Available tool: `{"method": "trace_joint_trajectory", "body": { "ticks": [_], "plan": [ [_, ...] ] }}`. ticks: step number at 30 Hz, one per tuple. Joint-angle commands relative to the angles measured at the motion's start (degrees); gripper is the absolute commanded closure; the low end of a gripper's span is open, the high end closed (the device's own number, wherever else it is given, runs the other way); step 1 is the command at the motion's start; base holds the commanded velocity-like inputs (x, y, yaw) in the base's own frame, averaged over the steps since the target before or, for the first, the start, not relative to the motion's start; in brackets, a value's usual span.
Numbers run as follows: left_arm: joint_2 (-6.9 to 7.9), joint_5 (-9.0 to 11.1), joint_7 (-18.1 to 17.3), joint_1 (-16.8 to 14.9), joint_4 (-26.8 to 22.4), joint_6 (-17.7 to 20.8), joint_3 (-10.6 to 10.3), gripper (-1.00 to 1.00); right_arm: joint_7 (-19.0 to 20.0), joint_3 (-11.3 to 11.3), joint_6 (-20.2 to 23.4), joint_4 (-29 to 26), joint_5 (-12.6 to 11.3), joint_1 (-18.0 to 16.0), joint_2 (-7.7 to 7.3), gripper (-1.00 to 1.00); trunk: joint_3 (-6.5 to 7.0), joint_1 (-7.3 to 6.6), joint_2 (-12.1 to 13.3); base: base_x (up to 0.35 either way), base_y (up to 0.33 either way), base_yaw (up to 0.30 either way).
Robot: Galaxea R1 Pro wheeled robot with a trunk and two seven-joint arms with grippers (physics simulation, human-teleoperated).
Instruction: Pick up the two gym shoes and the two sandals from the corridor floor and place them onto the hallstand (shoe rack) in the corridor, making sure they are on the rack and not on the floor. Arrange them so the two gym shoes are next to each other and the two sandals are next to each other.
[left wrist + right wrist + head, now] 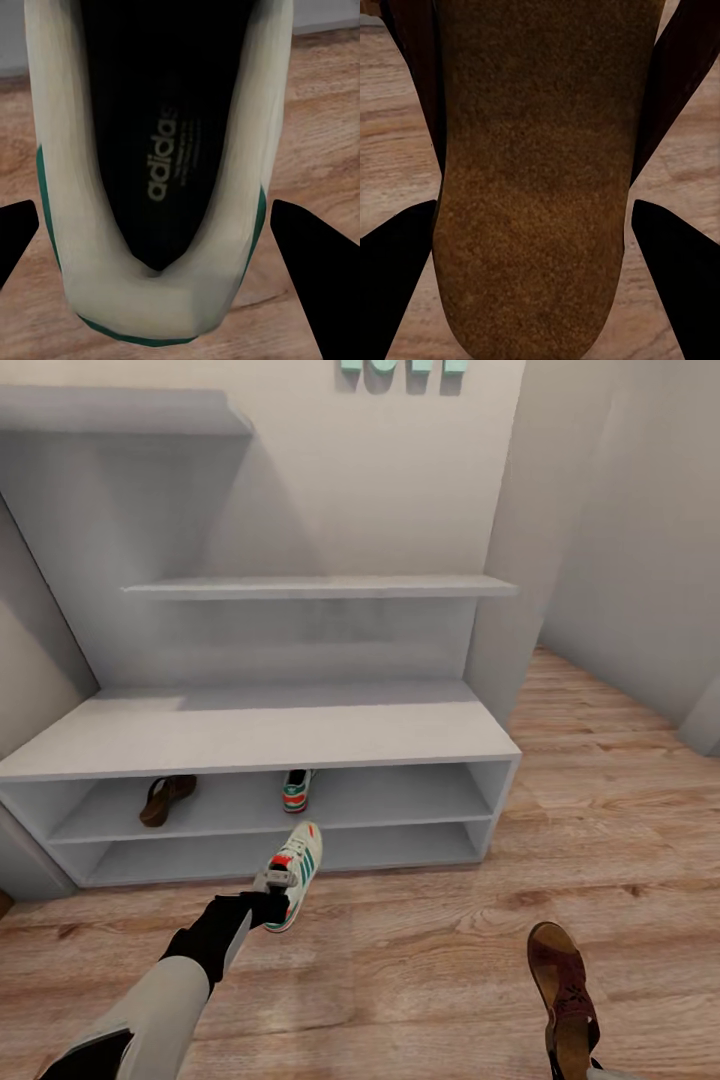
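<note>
My left gripper [262, 908] is shut on the heel of a white gym shoe [292, 873] with green stripes, held toe-forward just in front of the hallstand's [250, 735] lower level. In the left wrist view the shoe [157, 150] sits between the two black fingers [311, 270]. The other gym shoe [296, 788] stands on the upper open shelf, heel outward. A brown sandal [167, 798] lies on the same shelf, further left. My right gripper [534, 206] is shut on the second sandal [567, 990], whose tan footbed [532, 187] faces the right wrist camera, over the corridor floor [420, 960].
Staggered wall shelves [320, 587] hang above the bench top. A white wall corner [520, 560] rises right of the rack, and the plank floor runs on behind it to the right. Another white wall [30, 650] closes the left side.
</note>
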Motion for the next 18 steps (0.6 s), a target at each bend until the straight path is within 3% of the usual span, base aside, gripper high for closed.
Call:
{"method": "trace_joint_trajectory", "body": {
  "ticks": [1, 18],
  "plan": [
    [-0.07, -0.59, -0.49, -0.02, -0.16, 0.26, 0.48, 1.00, -0.03, -0.21, -0.17, 0.04, 0.26, -0.04, 0.01, 1.00, -0.05, 0.00, -0.02, 0.143, -0.023, 0.000],
    [-0.30, -0.59, -0.48, -0.02, -0.19, 0.15, 0.62, 1.00, -0.07, -0.23, -0.17, 0.05, 0.28, -0.04, 0.01, 1.00, -0.05, 0.00, -0.02, 0.270, -0.127, 0.000]
  ]
}}
